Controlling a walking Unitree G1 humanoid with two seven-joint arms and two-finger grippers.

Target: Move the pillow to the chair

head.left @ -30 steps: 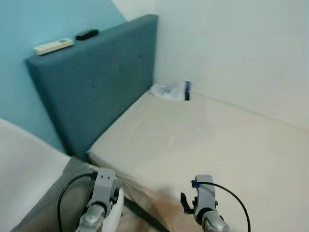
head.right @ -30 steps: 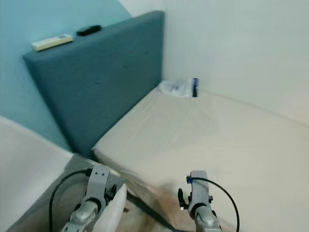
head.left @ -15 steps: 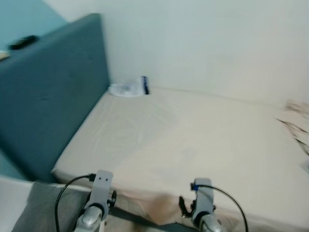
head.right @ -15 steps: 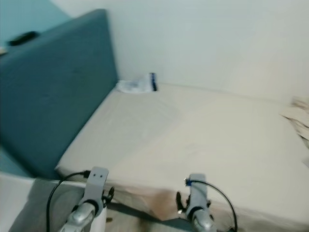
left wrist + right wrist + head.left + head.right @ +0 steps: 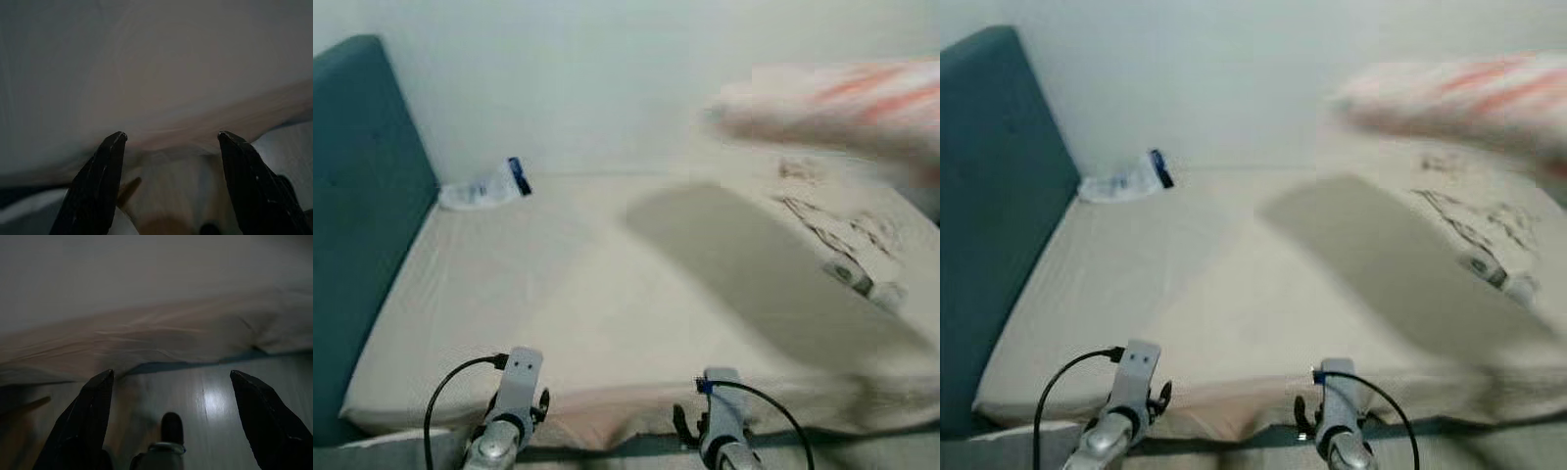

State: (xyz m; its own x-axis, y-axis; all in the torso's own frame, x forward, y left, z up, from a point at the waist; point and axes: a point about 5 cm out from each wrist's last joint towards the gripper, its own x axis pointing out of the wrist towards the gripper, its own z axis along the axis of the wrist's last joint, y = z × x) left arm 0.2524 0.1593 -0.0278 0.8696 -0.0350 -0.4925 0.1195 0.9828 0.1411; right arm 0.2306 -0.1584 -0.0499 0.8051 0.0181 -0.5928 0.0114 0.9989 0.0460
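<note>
While both arms are held low before the bed [image 5: 607, 323], only their wrists are seen in the left eye view, at the bottom edge, side by side and aimed forward and down. The pillow [image 5: 842, 103], pale with orange stripes and blurred, is seen at the upper right, above the far right part of the bed, its long axis running left to right. A grey shadow is cast under it on the sheet. A crumpled packet [image 5: 484, 186] is seen in the far left corner, beside the teal headboard [image 5: 352, 245]. Small things on the right of the bed cannot be told.

In the right eye view the same scene is given, the headboard [image 5: 989, 215] at left.

In the left wrist view the left gripper [image 5: 171, 139] is shown with its fingers [image 5: 105, 171] spread wide, nothing held between them; the bed's edge is seen beyond, blurred.

In the right wrist view the right gripper [image 5: 171, 377] is likewise spread wide and nothing is gripped; the sheet's hem and pale wooden floor [image 5: 220, 401] are seen past it.
</note>
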